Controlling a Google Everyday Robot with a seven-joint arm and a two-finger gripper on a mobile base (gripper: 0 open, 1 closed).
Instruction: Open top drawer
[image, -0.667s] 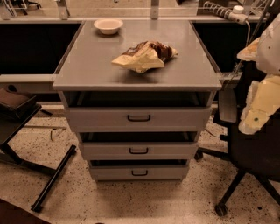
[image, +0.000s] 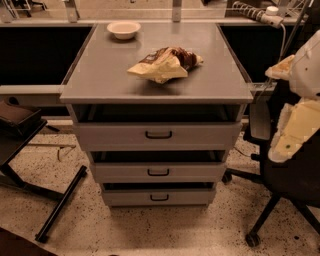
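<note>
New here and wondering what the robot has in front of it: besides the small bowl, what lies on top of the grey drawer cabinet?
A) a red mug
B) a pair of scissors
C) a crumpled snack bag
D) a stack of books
C: a crumpled snack bag lies mid-way on the cabinet top, the small bowl sits farther back on the left, and the robot's pincer hangs at the right, apart from the top drawer.
</note>
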